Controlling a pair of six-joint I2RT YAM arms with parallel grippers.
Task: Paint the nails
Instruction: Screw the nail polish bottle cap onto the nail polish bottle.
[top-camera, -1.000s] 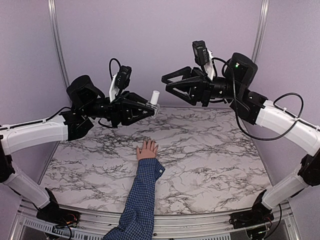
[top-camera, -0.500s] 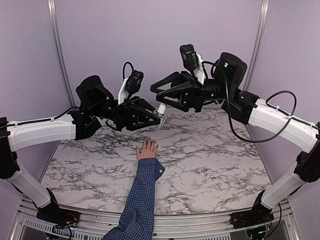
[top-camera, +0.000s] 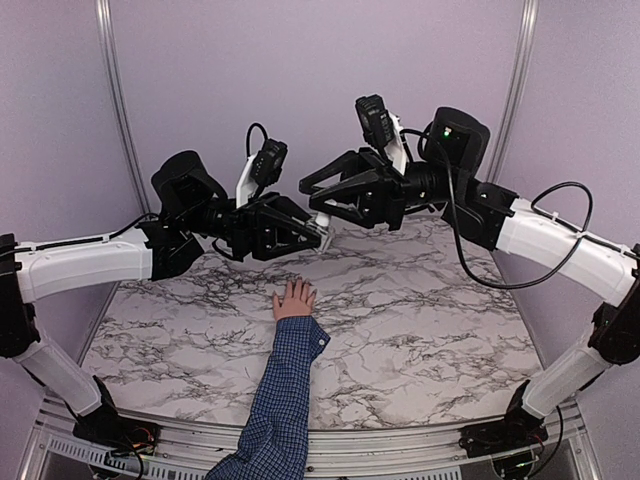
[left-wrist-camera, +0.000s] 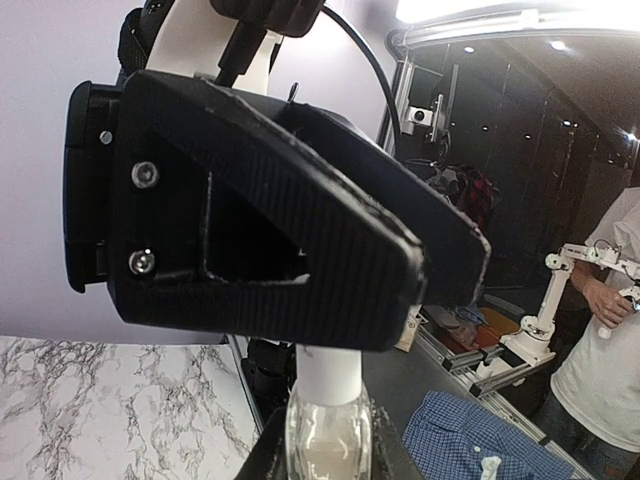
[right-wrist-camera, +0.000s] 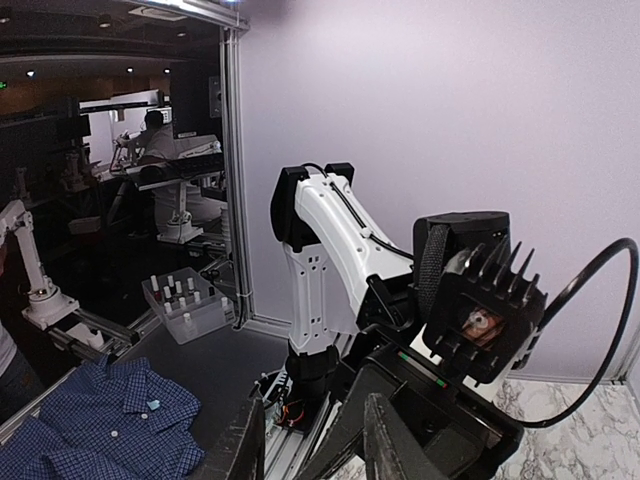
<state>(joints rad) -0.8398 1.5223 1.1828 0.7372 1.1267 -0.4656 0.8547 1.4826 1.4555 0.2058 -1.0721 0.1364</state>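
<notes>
A small light-skinned hand (top-camera: 294, 299) lies flat on the marble table, fingers spread, in a blue checked sleeve (top-camera: 285, 385); its nails are too tiny to make out. Above it, my left gripper (top-camera: 316, 232) (left-wrist-camera: 328, 462) is shut on a clear nail polish bottle (left-wrist-camera: 328, 440) with a white cap (left-wrist-camera: 330, 375) (top-camera: 323, 221). My right gripper (top-camera: 314, 202) (left-wrist-camera: 436, 285) (right-wrist-camera: 310, 450) has come in from the right, and its black fingers sit over and beside the cap. They still stand apart in the right wrist view. I cannot tell whether they touch the cap.
The marble tabletop (top-camera: 450, 300) has purple walls behind and to the sides. Both arms meet high over its middle back. Outside the cell are a clear box of polish bottles (right-wrist-camera: 185, 300) and a blue shirt (right-wrist-camera: 100, 420).
The left arm carried the bottle right and down toward the centre. The right gripper swung left and down onto the cap, and its fingers narrowed. The hand stayed still.
</notes>
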